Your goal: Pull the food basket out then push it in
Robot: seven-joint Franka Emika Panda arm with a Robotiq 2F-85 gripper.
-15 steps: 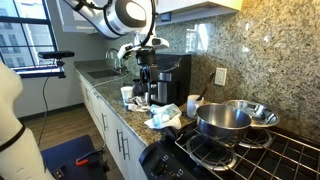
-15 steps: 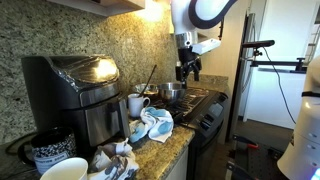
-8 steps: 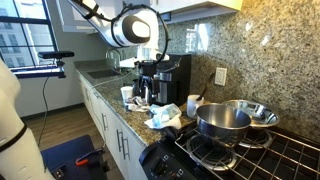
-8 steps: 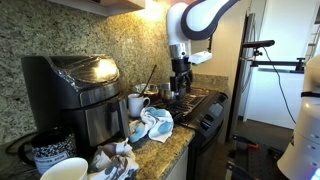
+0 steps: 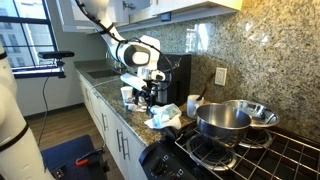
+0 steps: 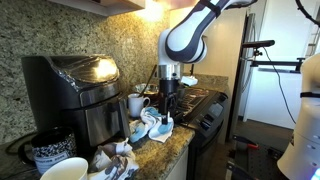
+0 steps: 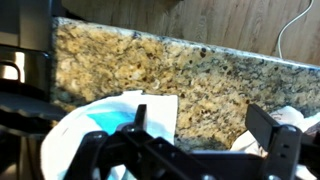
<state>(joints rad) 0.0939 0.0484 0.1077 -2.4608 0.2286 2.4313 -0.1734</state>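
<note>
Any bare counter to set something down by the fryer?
Bare granite: strip of counter along the front edge beyond the cloth; seemingly also between sink and white cup. Crowded: before the food basket, with cup, cloth, open pincer.

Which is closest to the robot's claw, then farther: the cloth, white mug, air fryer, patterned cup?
In an exterior view:
1. Cloth, right under the gripper.
2. White mug, just left.
3. Air fryer, farther left.
4. Patterned cup, far left, foreground.

Black food basket [image 6: 103, 122], speckled tan countertop [image 7: 150, 62]
</note>
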